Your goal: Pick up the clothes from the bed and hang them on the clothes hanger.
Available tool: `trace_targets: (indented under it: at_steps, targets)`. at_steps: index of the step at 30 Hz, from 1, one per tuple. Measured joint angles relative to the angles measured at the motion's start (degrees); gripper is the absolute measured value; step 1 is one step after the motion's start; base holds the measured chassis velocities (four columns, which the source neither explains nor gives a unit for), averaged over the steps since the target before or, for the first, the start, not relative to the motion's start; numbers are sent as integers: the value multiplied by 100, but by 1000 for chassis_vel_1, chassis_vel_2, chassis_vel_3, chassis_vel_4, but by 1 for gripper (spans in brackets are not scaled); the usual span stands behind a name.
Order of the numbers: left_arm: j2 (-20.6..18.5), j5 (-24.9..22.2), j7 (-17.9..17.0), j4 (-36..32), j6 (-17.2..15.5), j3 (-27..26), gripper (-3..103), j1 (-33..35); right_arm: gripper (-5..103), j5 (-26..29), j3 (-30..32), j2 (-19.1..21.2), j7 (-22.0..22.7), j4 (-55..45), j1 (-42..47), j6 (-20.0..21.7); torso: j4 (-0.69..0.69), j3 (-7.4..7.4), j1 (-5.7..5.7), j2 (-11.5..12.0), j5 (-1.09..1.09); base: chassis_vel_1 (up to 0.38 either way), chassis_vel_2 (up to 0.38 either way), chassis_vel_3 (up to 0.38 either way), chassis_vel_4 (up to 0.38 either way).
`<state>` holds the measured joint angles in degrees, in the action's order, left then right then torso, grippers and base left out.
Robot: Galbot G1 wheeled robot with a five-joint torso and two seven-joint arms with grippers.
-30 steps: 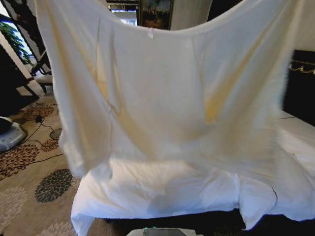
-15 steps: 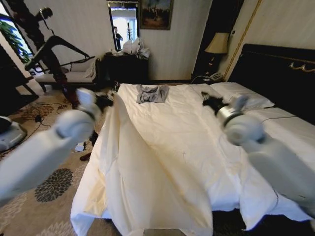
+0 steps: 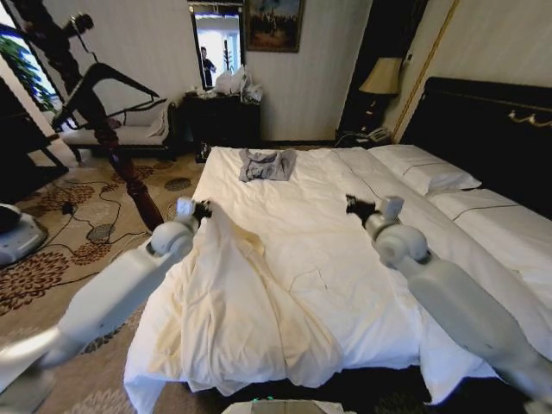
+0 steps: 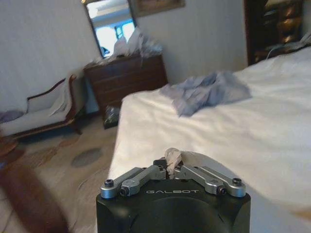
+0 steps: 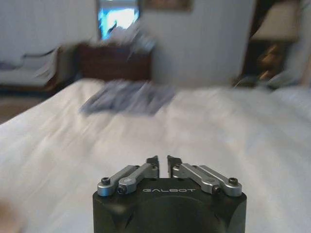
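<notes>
While the bed (image 3: 345, 259) takes up most of the head view, with its white sheets, a white pillow (image 3: 423, 168) up top and the dark headboard (image 3: 492, 129) along the right, the cream shirt (image 3: 241, 319) is lying on the bed's near left part. It runs in a long crumpled heap from the left edge down toward the foot, and some of it hangs over the side.

Both arms are stretched out over the mattress. Left gripper (image 3: 200, 210) sits at the top end of the shirt, right at the bed's left edge, and in the left wrist view its fingers (image 4: 189, 170) are clamped on a small bunch of pale fabric, so it's got hold of the shirt. Right gripper (image 3: 355, 205) hovers above bare sheet out toward the middle of the bed, well apart from the shirt. In the right wrist view its fingertips (image 5: 152, 162) are nearly together with just a thin gap and nothing pinched between them.

Farther up the bed there's the small grey-blue garment (image 3: 266, 164), on its own. A dark wood coat stand (image 3: 103, 112) stands off the bed's left side on the patterned carpet (image 3: 52, 285).
</notes>
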<state>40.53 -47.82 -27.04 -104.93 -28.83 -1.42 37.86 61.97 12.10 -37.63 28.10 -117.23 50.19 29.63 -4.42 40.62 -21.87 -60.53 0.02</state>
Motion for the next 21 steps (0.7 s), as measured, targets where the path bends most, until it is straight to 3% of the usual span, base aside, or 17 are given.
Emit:
trace_targets:
  at_steps: [1,3,7,9,10,12,15,16,17,21]
  targets:
    - [-87,18,0,-110,15,-168,2,236,17,83,81,85,0,-284,380,148,1,0,1,0,0,0,0,0,0]
    - [-116,23,2,-154,21,-221,2,321,17,96,115,130,-1,-407,562,204,1,-1,1,-1,-3,0,0,0,0]
    - [-288,119,20,-450,92,-463,2,820,38,59,200,241,-30,-783,1513,461,-6,-1,2,-2,-1,0,0,0,0]
    - [-300,128,19,-471,99,-477,2,854,38,79,209,239,-29,-784,1570,483,-5,-1,2,-2,-1,0,0,0,0]
    - [-359,181,21,-521,135,-539,2,1001,49,256,286,258,-25,-810,1876,609,-4,0,1,-2,0,0,0,0,0]
    - [-402,227,23,-527,179,-590,2,1119,54,389,456,428,-92,-903,2384,767,-1,1,-1,-1,0,0,0,0,0]
    - [-402,244,23,-520,199,-597,2,1148,60,291,673,596,-272,-970,2842,876,-3,0,0,-2,-5,0,0,0,0]
    - [-389,246,22,-520,205,-596,2,1151,71,127,855,697,-430,-998,3179,993,-6,0,1,-2,-4,0,0,0,0]
    - [-381,247,20,-523,209,-592,2,1152,71,66,957,732,-495,-1013,3348,1081,-6,-1,1,-3,-2,0,0,0,0]
    - [-352,248,19,-540,212,-570,2,1158,88,140,1200,778,-565,-1087,3748,1249,-4,0,0,-2,-2,0,0,0,0]
